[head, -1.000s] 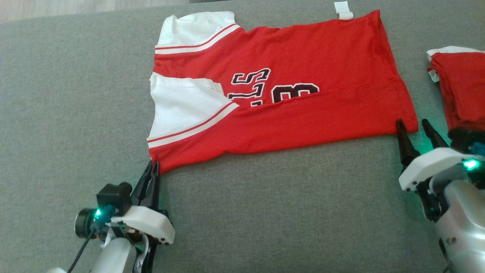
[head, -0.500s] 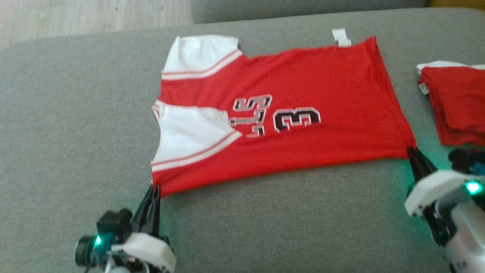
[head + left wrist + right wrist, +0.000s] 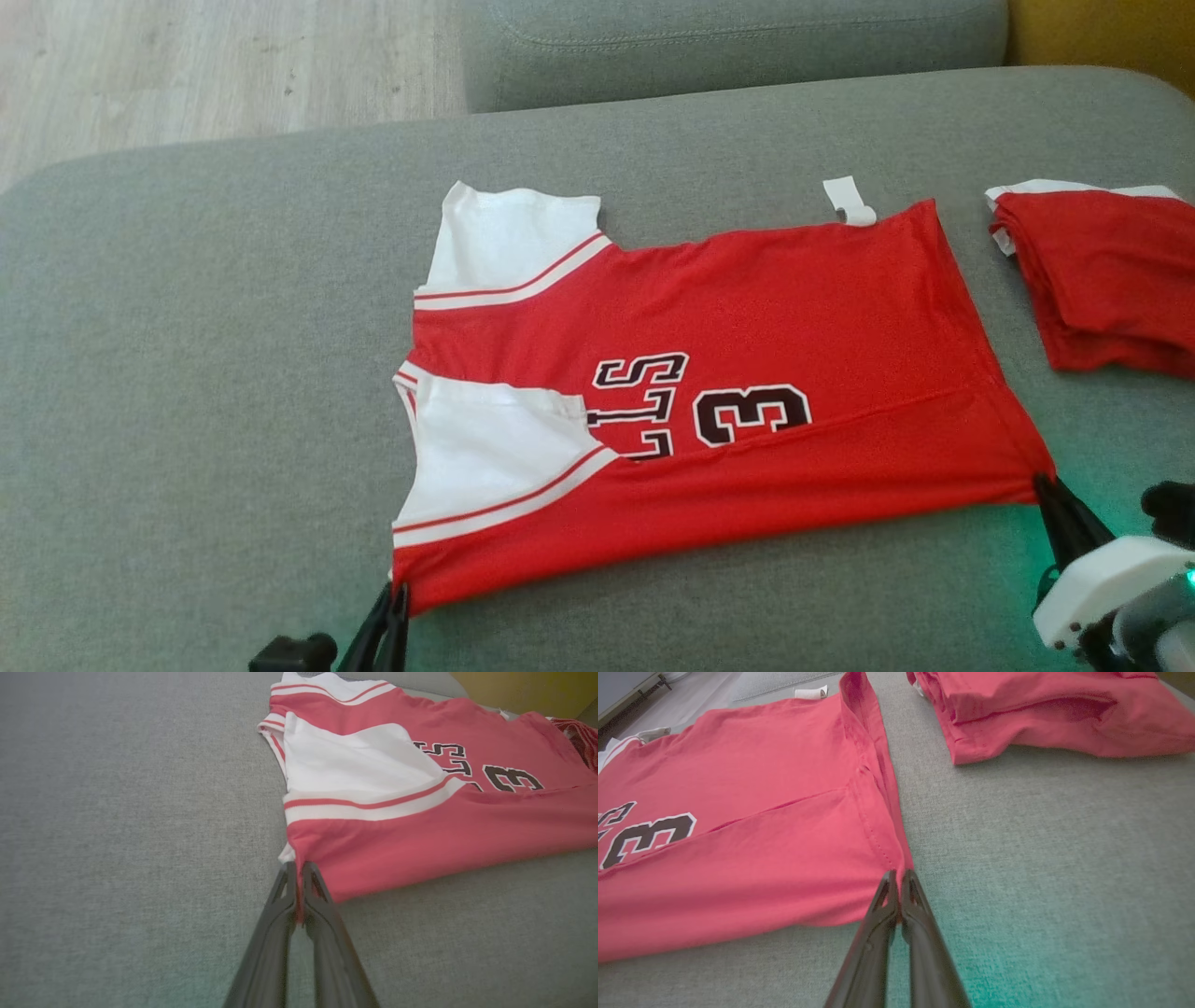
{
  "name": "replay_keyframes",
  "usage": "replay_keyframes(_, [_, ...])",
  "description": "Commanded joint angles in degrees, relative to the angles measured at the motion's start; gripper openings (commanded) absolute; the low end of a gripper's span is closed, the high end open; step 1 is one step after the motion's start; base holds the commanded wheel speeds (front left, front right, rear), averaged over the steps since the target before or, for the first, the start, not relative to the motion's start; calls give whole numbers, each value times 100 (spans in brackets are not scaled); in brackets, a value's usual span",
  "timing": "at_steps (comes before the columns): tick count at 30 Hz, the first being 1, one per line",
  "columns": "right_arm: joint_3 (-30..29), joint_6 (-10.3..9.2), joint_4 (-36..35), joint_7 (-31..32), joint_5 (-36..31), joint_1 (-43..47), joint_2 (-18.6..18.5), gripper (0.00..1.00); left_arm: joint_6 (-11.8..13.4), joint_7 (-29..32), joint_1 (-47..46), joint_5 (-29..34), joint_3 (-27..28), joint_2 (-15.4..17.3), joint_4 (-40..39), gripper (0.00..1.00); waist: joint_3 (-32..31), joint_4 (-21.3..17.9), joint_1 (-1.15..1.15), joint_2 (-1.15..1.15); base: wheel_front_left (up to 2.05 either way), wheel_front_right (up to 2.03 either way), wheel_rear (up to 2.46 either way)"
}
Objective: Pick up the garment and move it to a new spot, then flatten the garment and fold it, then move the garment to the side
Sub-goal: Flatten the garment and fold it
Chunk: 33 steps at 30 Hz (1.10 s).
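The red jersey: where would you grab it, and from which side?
Its two near corners, coming in low from the near edge. The red jersey lies flat on the cushion, so corners pinch easiest; left gripper and right gripper are shut there.

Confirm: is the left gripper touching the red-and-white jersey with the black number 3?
Touching. Left wrist view: the left gripper is shut on a corner of the red-and-white jersey, red cloth showing between its fingers.

The red garment [image 3: 747,373] with white sleeves and a black "3" lies spread flat, near edge folded over.
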Motion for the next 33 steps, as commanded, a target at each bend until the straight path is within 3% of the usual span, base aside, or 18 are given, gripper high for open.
replay_keyframes(1, [-59,-5,-226,9,-71,62,-160,33,65,50,-91,-38,169,101,-188,0,-21,-13,1,0,0,0,0])
replay_keyframes(2, [-116,-5,-290,18,-113,109,-138,100,51,97,-91,-41,138,106,-193,0,-32,-18,1,0,0,0,0])
replay_keyframes(3, [-194,-5,-356,-12,-166,140,-111,100,52,126,-106,-33,118,108,-202,0,-41,-21,1,0,0,0,0])
replay_keyframes(4, [-285,-5,-414,-42,-222,164,-80,100,53,150,-131,-20,97,111,-212,24,-47,-22,1,0,0,0,0])
replay_keyframes(5, [-348,-5,-479,-52,-281,189,-52,100,49,184,-166,-1,70,119,-221,89,-50,-20,1,0,0,0,0])
replay_keyframes(6, [-396,-5,-559,-67,-345,209,-34,100,39,203,-214,23,44,130,-241,100,-49,-18,1,0,0,0,0])
replay_keyframes(14, [-685,-5,-1246,-47,-737,205,107,100,-191,603,-1292,189,53,472,-606,100,224,-16,1,0,0,0,0])
replay_keyframes(21, [-685,-5,-1800,148,-879,-58,143,100,-809,1490,-3624,71,171,918,-489,100,942,-129,1,0,0,0,0])
replay_keyframes(22, [-685,-5,-1800,148,-879,-58,143,100,-809,1490,-3624,71,171,918,-489,100,942,-129,1,0,0,0,0])
replay_keyframes(26, [-613,-5,-2026,211,-911,-313,119,100,-1043,1853,-5032,-218,24,1040,14,100,1419,-310,1,0,0,0,0])
replay_keyframes(33, [-472,-5,-2253,219,-975,-741,99,100,-1106,2985,-6715,-1001,-437,1296,1393,100,2108,-694,1,0,0,0,0])
